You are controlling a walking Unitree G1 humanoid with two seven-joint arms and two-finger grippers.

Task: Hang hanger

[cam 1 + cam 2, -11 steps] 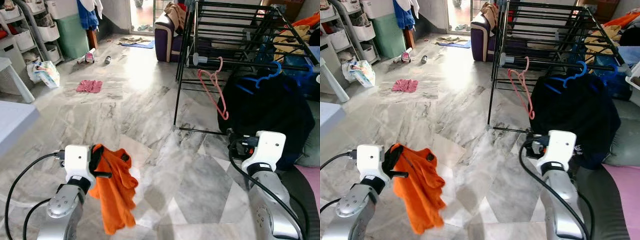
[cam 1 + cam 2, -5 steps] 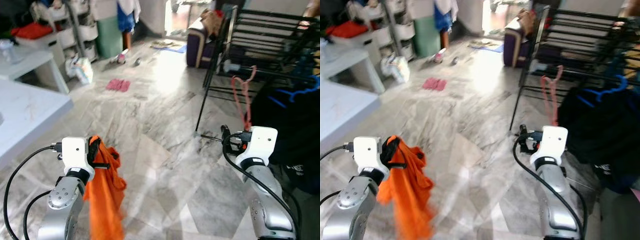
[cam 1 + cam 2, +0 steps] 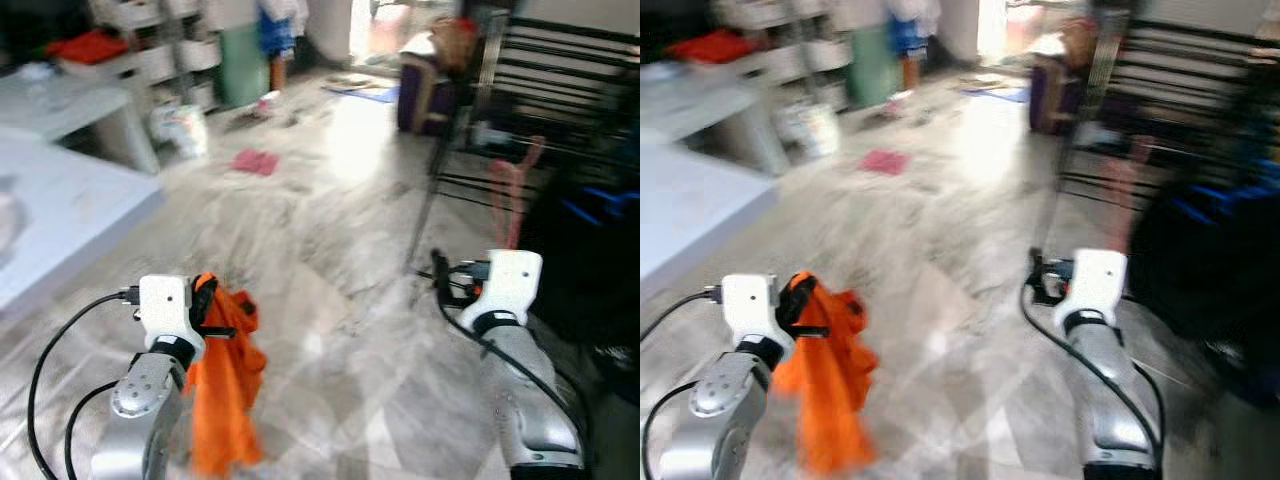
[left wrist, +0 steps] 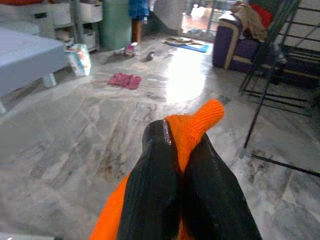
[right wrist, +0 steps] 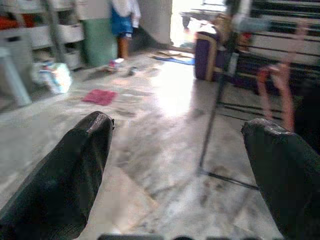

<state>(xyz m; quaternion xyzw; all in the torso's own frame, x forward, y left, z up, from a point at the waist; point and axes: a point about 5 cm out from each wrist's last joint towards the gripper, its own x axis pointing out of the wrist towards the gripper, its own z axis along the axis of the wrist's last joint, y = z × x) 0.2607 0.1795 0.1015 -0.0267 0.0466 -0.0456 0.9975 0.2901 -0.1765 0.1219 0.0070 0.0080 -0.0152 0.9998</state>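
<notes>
Left of the rack [image 3: 560,110], the left gripper [image 4: 182,165] pinches an orange cloth [image 3: 222,385] that hangs over the floor [image 3: 330,230]. Nearer the rack, the right gripper [image 5: 180,165] is spread wide; a pink hanger [image 3: 512,195] hangs on the rack.

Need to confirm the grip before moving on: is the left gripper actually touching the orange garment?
Touching. In the left wrist view the left gripper has its black fingers closed on a fold of the orange garment, which pokes out between them.

No text, label, brand or number can be read anywhere; the views are blurred, and the bag [image 4: 76,58] by the shelves shows only an unreadable print
</notes>
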